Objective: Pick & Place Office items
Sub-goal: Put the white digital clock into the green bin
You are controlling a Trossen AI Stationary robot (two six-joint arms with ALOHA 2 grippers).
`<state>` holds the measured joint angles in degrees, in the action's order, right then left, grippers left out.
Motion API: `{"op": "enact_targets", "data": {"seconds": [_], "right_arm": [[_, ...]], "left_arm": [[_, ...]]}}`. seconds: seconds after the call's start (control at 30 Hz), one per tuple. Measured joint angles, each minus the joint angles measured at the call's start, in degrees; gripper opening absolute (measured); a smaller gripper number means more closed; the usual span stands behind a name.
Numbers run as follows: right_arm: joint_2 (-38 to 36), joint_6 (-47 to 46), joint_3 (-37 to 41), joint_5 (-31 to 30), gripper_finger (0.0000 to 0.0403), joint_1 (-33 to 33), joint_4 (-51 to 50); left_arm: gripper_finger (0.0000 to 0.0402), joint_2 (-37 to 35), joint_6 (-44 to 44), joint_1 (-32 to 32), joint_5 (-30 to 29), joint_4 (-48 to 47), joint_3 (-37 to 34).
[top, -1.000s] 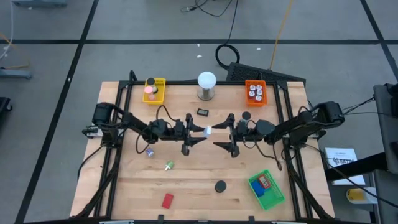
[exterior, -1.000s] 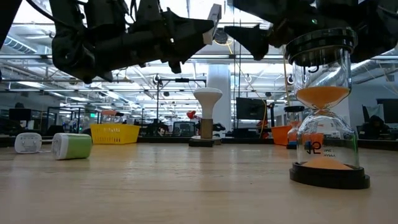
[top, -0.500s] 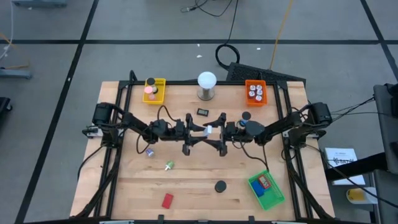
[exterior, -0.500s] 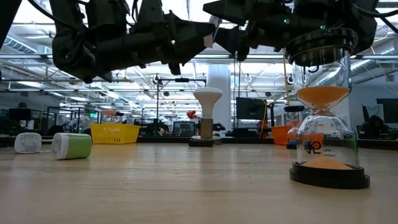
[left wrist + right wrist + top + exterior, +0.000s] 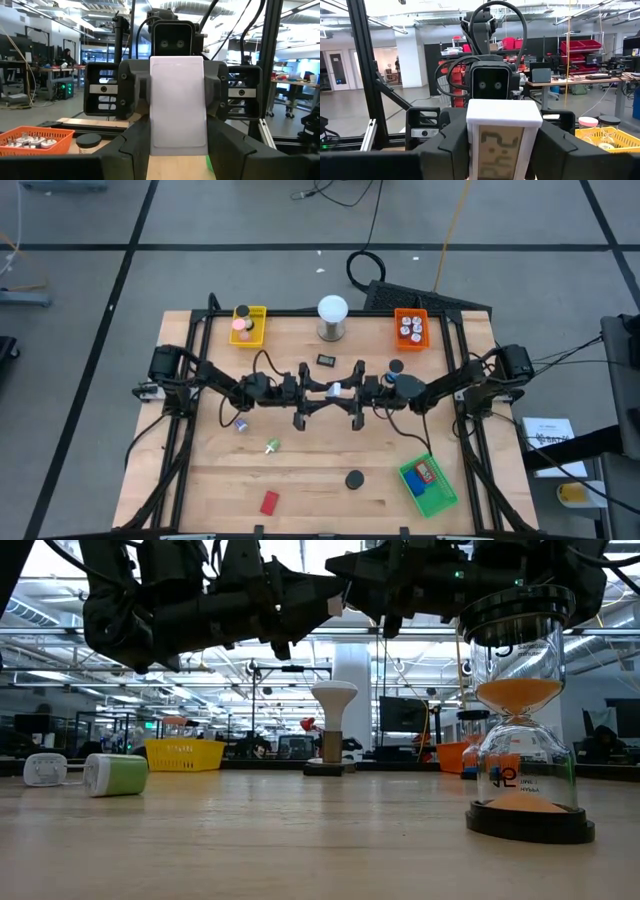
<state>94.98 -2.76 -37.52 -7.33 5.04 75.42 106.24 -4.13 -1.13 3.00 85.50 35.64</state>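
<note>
A small white device with an LCD face (image 5: 335,390) hangs in the air over the table's middle, between both grippers. My left gripper (image 5: 328,391) comes from the table's left and is shut on it. My right gripper (image 5: 343,392) comes from the right, its fingers closed against the device. The left wrist view shows its plain white back (image 5: 179,105), the right wrist view its display (image 5: 504,137). On the table lie a red block (image 5: 269,502), a green-and-white clip (image 5: 271,446), a purple bit (image 5: 240,423), a black round piece (image 5: 396,366) and a small black display piece (image 5: 326,360). My left gripper pinches the white device by its two side edges (image 5: 152,135) between the two fingers, coming level from the table's left. The device stands upright, lifted clear of the table. My right gripper has its fingers (image 5: 450,150) against the device's side edges (image 5: 470,145), level from the table's right, facing the display. The device stays upright in the air between both grippers.
A yellow tray (image 5: 257,330) with pink and black pieces, a white ball on a metal base (image 5: 332,315) and an orange tray (image 5: 410,315) stand along the far edge. A green tray (image 5: 437,498) sits near right. An hourglass (image 5: 525,710) stands near the near edge.
My right gripper has moved toward the table's left, up to the device held by my left gripper, and has turned until it faces the left gripper squarely. Its fingers now lie at the device's sides. The left gripper and the device have kept still.
</note>
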Motion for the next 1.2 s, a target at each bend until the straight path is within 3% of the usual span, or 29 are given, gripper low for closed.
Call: {"op": "enact_targets", "data": {"seconds": [0.17, 0.33, 0.53, 0.73, 0.9, 1.07, 1.2], "right_arm": [[-2.8, 1.5, 0.0, 0.1, 0.0150, -0.1, -4.7], [-10.9, 5.6, -0.1, -0.2, 0.0150, 0.0, -16.6], [-24.5, 6.1, 0.0, -4.0, 0.0150, 0.0, -40.1], [-35.6, 3.1, -3.2, -10.5, 0.0150, 4.1, -70.8], [-34.8, -6.3, -11.6, -16.9, 0.0150, 12.6, -97.5], [-29.6, -16.9, -17.1, -16.8, 0.0150, 20.2, -112.0], [-24.8, -21.6, -19.4, -16.5, 0.0150, 23.8, -119.0]], "left_arm": [[0.0168, -0.1, -0.4, 0.0, -0.6, -0.8, 0.2], [0.0228, -0.2, -2.9, 0.3, -2.4, -3.1, 0.0], [0.0292, -0.2, -2.4, 0.5, -2.4, -5.0, 0.0], [0.0308, -0.2, -0.9, 0.5, -2.3, -5.3, -0.3], [0.0309, -0.2, -0.4, 0.8, -3.4, -7.2, -0.3], [0.0304, -0.2, -0.5, 1.2, -3.6, -8.7, -0.3], [0.0276, -0.2, -0.4, 1.2, -3.5, -9.4, -0.3]]}}
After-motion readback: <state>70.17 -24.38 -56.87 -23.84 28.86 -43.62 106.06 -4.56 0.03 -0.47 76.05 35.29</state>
